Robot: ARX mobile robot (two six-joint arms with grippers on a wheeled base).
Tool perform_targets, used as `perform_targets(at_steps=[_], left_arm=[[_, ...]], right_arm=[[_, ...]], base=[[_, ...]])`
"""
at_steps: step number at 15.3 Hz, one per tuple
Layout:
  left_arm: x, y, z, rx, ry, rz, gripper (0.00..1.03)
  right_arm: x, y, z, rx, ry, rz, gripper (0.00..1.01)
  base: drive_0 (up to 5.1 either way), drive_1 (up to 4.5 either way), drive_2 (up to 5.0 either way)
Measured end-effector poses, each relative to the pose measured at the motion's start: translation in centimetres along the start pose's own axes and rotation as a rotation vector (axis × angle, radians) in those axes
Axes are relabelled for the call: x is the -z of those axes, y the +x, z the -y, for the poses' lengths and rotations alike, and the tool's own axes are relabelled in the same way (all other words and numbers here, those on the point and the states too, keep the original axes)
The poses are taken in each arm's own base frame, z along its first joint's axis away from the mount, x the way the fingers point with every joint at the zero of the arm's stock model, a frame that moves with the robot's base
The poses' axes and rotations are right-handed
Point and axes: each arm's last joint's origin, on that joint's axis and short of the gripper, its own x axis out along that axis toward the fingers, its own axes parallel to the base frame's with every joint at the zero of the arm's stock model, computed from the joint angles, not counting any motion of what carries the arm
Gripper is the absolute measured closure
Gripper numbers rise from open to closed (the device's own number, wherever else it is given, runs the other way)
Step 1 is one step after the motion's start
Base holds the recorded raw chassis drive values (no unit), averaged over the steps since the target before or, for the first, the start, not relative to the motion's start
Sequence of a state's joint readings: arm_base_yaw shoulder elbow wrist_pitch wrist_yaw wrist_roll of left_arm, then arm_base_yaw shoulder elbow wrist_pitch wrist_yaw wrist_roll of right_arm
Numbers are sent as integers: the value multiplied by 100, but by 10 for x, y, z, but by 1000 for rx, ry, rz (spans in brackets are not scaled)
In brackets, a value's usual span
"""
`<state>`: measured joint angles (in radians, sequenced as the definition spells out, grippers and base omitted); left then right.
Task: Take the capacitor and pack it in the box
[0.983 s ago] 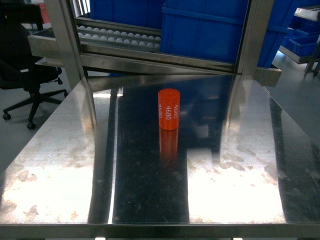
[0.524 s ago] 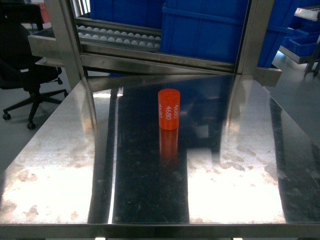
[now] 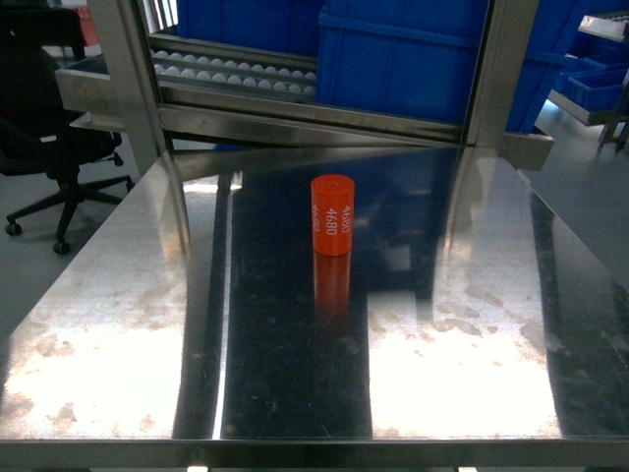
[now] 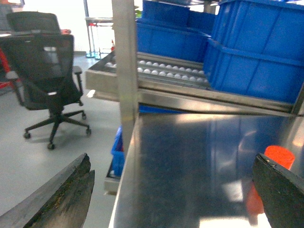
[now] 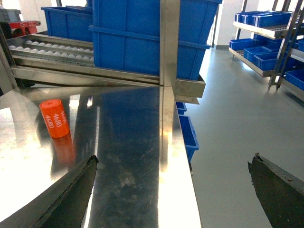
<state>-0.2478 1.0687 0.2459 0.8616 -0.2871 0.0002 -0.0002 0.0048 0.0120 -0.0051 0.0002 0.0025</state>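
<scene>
While both grippers, the left gripper (image 4: pixel 173 190) and right gripper (image 5: pixel 173 187), hang spread wide and empty off the table's near edge, only the left gripper has shifted over the past second. The orange capacitor (image 3: pixel 332 214) stands upright mid-table (image 3: pixel 472 324), untouched; no box is on the table, so picking has yet to begin.

The head camera looked down across the shiny steel table (image 3: pixel 147 324); both wrist cameras faced forward from its sides, sharing the orange cylindrical capacitor (image 3: pixel 332 215).
</scene>
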Motion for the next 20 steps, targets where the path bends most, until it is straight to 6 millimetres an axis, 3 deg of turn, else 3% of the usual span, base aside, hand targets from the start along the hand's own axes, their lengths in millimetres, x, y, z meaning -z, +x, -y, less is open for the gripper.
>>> perform_targets(at_steps=[2, 4, 8, 9, 17, 20], left_arm=[[0, 21, 11, 39, -4, 8, 5], [25, 69, 43, 119, 25, -100, 5], [50, 117, 80, 214, 30, -194, 5], [65, 135, 103, 275, 27, -230, 5], [93, 158, 143, 359, 37, -312, 5], [105, 176, 152, 346, 28, -333, 5]], right_arm=[[0, 0, 0, 0, 0, 0, 3], [0, 0, 0, 0, 0, 0, 3], [0, 0, 0, 0, 0, 0, 3], [0, 0, 0, 0, 0, 0, 3], [0, 0, 0, 0, 0, 0, 3], [0, 0, 0, 0, 0, 0, 3]], base=[[0, 0, 0], [0, 0, 0], [0, 0, 0], [0, 0, 0], [0, 0, 0], [0, 0, 0]])
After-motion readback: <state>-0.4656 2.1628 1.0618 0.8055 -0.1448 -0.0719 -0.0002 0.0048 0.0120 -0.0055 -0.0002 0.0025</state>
